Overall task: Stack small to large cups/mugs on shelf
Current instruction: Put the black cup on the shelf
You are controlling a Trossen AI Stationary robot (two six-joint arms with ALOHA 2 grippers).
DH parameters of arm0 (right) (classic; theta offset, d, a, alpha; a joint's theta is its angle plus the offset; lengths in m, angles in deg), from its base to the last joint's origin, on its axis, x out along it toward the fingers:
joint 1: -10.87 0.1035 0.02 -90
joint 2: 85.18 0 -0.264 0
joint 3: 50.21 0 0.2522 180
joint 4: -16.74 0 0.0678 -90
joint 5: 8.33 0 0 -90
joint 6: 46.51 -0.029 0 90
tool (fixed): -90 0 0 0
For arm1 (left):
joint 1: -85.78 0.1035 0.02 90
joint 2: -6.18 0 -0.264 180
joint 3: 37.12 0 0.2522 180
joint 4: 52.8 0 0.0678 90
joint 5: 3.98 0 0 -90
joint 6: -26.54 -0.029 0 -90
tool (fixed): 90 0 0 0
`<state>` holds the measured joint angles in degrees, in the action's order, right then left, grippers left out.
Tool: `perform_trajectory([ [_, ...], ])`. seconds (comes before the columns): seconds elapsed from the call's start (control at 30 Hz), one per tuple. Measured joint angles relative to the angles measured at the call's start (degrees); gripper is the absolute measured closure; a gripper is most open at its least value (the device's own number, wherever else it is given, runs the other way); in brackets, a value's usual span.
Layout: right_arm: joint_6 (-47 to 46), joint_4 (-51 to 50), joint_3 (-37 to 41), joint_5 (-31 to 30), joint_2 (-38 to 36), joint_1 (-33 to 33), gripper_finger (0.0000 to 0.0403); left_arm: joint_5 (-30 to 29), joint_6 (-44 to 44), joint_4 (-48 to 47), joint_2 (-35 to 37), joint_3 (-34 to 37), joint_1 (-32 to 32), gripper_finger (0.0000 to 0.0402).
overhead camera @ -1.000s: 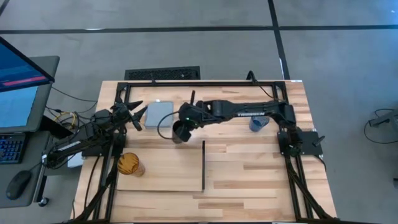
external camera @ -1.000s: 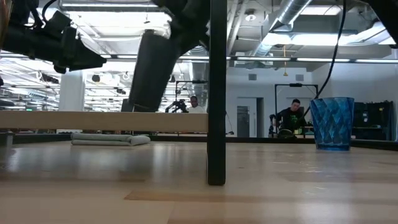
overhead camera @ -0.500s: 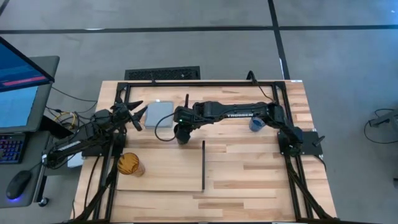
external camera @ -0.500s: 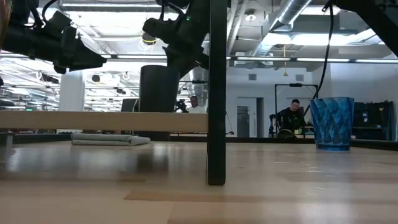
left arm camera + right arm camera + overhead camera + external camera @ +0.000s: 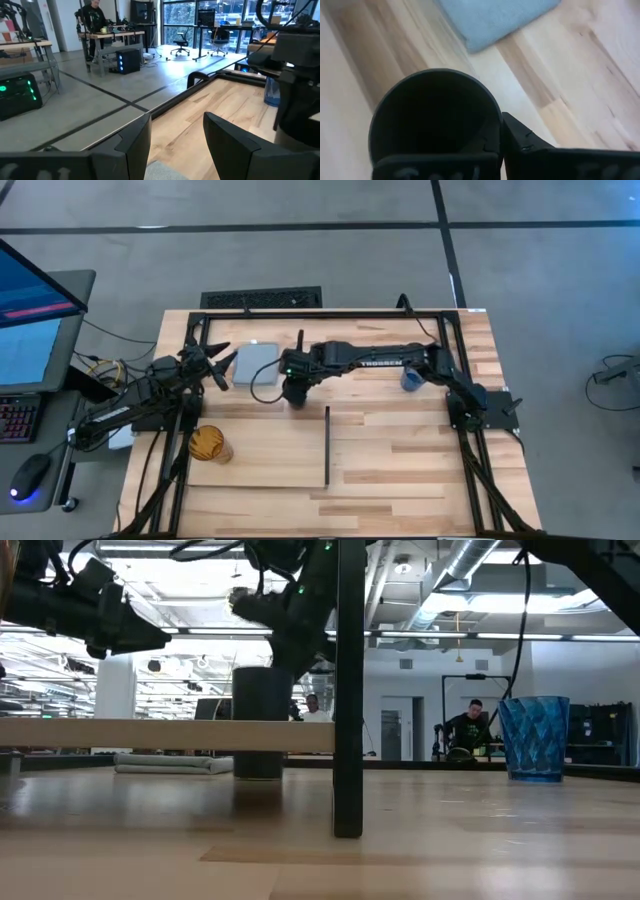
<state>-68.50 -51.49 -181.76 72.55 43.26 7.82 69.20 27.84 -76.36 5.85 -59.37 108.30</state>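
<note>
The black cup [image 5: 293, 393] stands upright on the table just beyond the shelf's far edge; it also shows in the low view [image 5: 258, 720] and the right wrist view [image 5: 432, 117]. My right gripper [image 5: 293, 386] is above it, shut on it. The amber cup [image 5: 210, 445] stands on the pale shelf board [image 5: 270, 450] at its left end. The shelf's black strip [image 5: 327, 445] is on its right. The blue cup [image 5: 412, 379] stands on the table at the far right, partly under my right arm. My left gripper [image 5: 218, 367] is open and empty, left of the grey-blue pad. My right gripper holds the black cup by its rim [image 5: 492, 122], coming from above and pointing down. One finger [image 5: 525, 142] lies on the outside of the wall; the other is hidden against the dark inside. The cup stands upright with its base [image 5: 258, 775] on the table.
A grey-blue square pad [image 5: 256, 363] lies on the table between my two grippers, far of the shelf. A black frame rail [image 5: 330, 313] runs along the far edge. People show in the room beyond the table.
My right gripper has gone down with the black cup. The cup has turned from tilted to upright and come down from above the table until its base rests on it.
</note>
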Motion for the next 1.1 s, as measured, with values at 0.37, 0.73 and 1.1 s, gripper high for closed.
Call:
perform_trajectory([
  [0.37,0.0,0.9,-0.4,0.3,0.3,-0.1,0.0381,0.0,0.0,-0.3,0.0,0.0,0.0,0.0228],
  [0.73,0.0,0.9,-1.0,1.1,0.3,0.0,0.0348,0.0,-0.3,-0.2,0.0,0.0,0.0,0.0228],
  [1.1,1.1,0.9,-1.0,5.0,0.3,0.0,0.0303,0.0,-0.6,-0.2,0.0,0.0,0.0,0.0228],
])
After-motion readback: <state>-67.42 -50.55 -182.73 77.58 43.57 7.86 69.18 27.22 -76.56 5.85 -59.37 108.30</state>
